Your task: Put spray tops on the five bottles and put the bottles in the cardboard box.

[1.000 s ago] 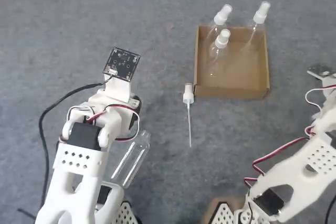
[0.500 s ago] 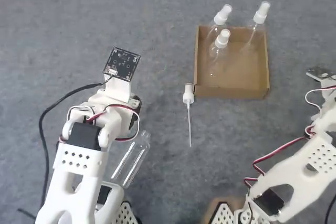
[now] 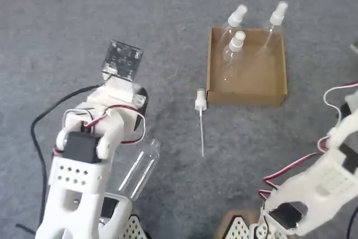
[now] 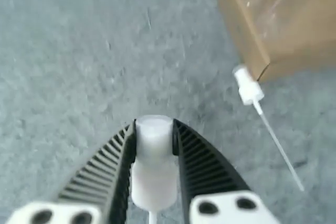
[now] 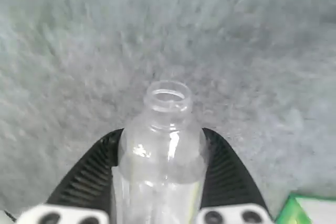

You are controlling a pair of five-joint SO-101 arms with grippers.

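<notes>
Left gripper [image 4: 154,128] is clamped on a white spray top [image 4: 153,156], which I see upright between the ribbed black fingers [image 4: 113,156], its flat head level with the fingertips. Beyond it a loose spray top [image 4: 247,88] lies on the grey carpeted table [image 4: 79,51], just beside a corner of the cardboard box [image 4: 262,35].

Right gripper [image 5: 161,139] is closed around an open bottle [image 5: 164,153] of clear plastic. Its fingers [image 5: 92,174] press the shoulders on both sides, and the uncapped neck points away from my camera over the carpet.

From above, the cardboard box [image 3: 211,65] sits well out from both arms. It holds three capped bottles [image 3: 235,54] standing upright; two of their white spray heads poke past the far wall and one stays inside. The loose spray top [image 3: 200,102] lies by the box's near corner on the left arm's side, its thin tube stretched back toward the arms. A fourth clear bottle [image 3: 141,165], uncapped, lies on its side on the carpet, partly under the left arm [image 3: 89,155]. The right arm [image 3: 319,188] stands on the opposite side.
</notes>
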